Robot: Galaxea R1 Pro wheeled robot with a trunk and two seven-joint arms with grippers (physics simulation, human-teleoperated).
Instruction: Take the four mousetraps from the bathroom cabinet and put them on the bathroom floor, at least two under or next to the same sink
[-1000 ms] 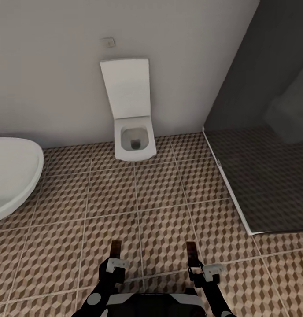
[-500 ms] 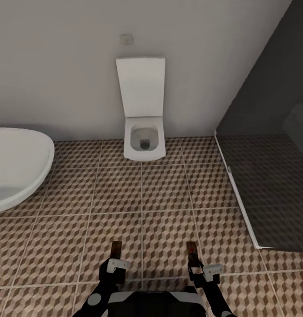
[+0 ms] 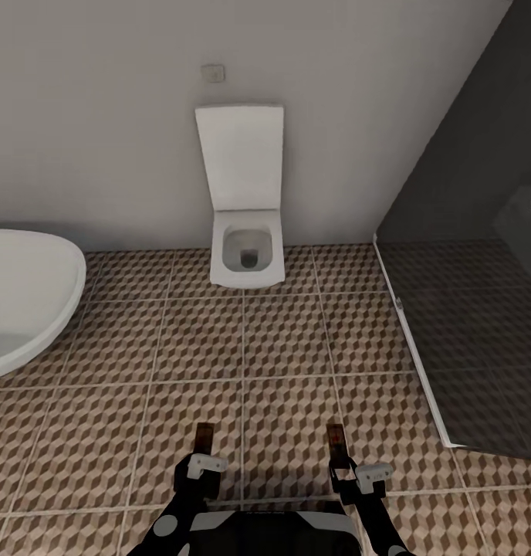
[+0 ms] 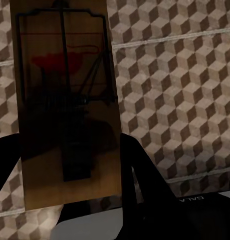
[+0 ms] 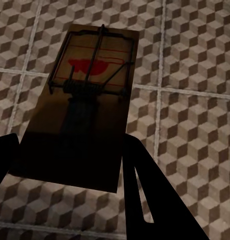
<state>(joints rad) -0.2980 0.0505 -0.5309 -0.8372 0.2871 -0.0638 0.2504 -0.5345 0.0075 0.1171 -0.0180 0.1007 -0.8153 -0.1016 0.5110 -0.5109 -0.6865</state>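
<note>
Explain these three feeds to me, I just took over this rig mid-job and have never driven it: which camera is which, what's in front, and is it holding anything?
The large picture comes from the robot's head camera, looking forward and down. At its lower edge are the two arms: the left gripper and the right gripper, each with a small board sticking out ahead of it. The other two pictures come from cameras on the wrists, looking along each gripper's fingers. Up close, the boards are mousetraps: the left gripper holds one mousetrap and the right gripper holds another mousetrap, both above the bathroom floor with its cube-pattern tiles. Ahead stands a white toilet against the wall, lid up. At the left is the curved edge of a white bathtub. At the right is a dark glass shower screen.
</note>
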